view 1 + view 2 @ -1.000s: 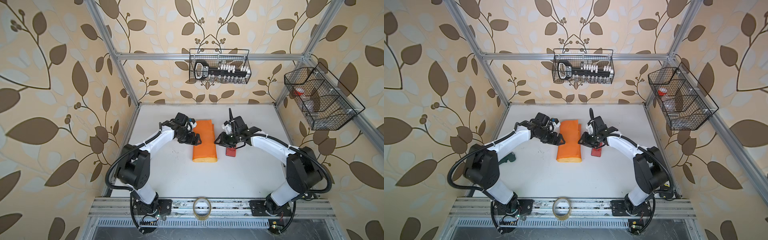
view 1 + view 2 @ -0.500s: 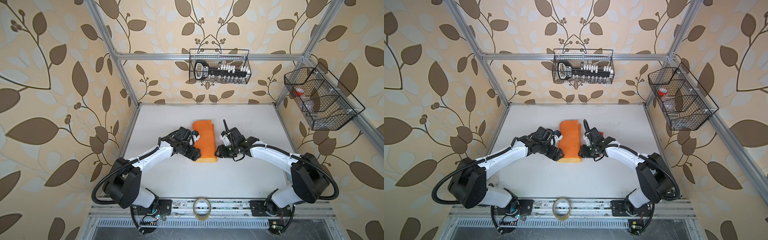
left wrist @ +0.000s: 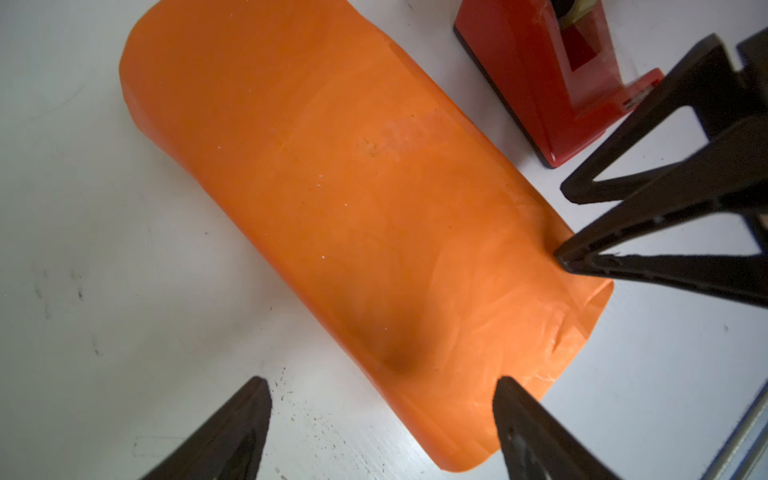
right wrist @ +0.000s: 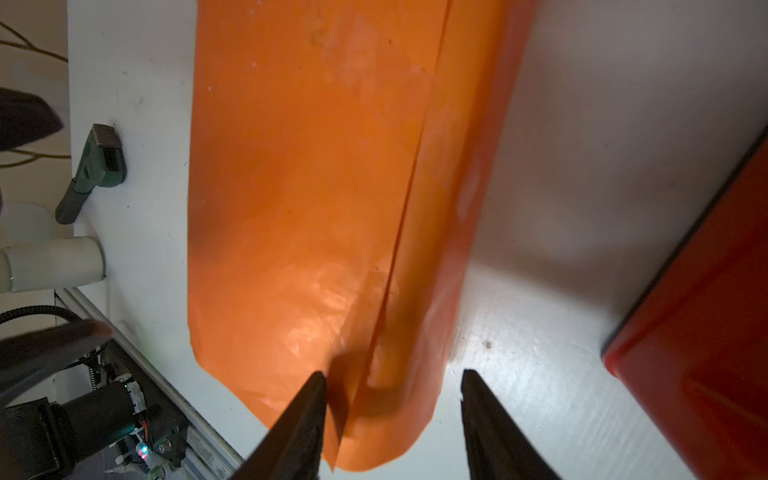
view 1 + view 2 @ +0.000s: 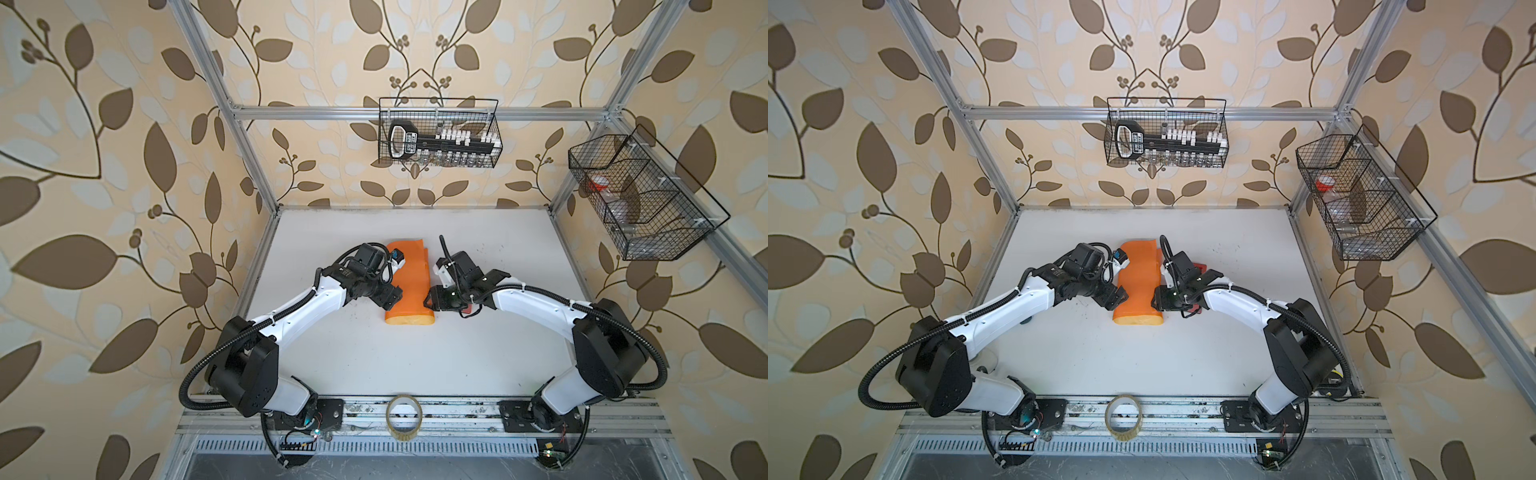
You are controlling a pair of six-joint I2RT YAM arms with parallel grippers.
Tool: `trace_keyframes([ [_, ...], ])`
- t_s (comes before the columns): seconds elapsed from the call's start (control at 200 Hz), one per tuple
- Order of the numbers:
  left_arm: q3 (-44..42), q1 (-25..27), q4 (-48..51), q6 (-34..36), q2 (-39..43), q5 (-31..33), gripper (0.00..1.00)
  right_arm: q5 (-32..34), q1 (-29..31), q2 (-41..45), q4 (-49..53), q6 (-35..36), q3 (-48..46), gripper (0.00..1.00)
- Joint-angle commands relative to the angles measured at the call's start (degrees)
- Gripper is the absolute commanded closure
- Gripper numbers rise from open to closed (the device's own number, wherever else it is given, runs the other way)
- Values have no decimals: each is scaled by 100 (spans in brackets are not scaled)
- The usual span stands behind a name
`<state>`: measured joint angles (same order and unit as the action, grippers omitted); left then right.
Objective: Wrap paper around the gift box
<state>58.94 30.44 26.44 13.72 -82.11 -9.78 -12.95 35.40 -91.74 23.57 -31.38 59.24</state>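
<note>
Between left gripper [image 3: 380, 380] and right gripper [image 4: 391, 373], the paper [image 5: 409, 286], both jaws parted

text: none legible | black tool [image 5: 409, 145] label: perhaps print, too blurred

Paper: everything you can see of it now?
The paper is a thin, glossy orange sheet folded into a long, flat, creased sleeve on the white table, lengthwise seam on top, near end yellow-tan. The open left gripper straddles one long edge; one finger of the open right gripper touches the other.
</note>
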Motion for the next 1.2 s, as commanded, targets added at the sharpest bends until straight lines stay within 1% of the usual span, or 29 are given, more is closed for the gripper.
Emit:
trace_keyframes([
  [0.0,51,126,-20,734,24,222,14,141,123,-233,81,124,274,48],
  [0.055,-6,162,-97,816,19,393,14,216,152,-294,108,123,306,48],
  [0.205,-237,203,-510,744,-73,796,14,402,178,-519,40,201,227,49],
  [0.32,-290,372,-658,940,-244,1156,14,435,223,-549,-15,147,173,50],
  [0.47,-482,541,-902,1259,-339,1432,14,512,229,-570,-76,134,130,52],
  [0.595,-594,565,-1018,1371,-314,1712,15,519,240,-512,-154,101,57,53],
  [0.725,-742,569,-1180,1418,-360,1852,15,609,241,-572,-34,137,113,53],
  [0.845,-852,571,-1325,1330,-385,1867,16,706,259,-371,97,165,132,52],
  [0.955,-901,576,-1404,1248,-444,1855,16,973,267,-109,579,399,365,51],
  [1.045,-909,560,-1486,1297,-464,1985,16,1112,266,211,829,707,544,50],
  [1.14,-933,530,-1643,1422,-473,2227,16,1281,273,425,743,1429,724,48],
  [1.2,-920,437,-1659,1432,-440,2244,16,1108,267,556,371,1923,684,47],
])
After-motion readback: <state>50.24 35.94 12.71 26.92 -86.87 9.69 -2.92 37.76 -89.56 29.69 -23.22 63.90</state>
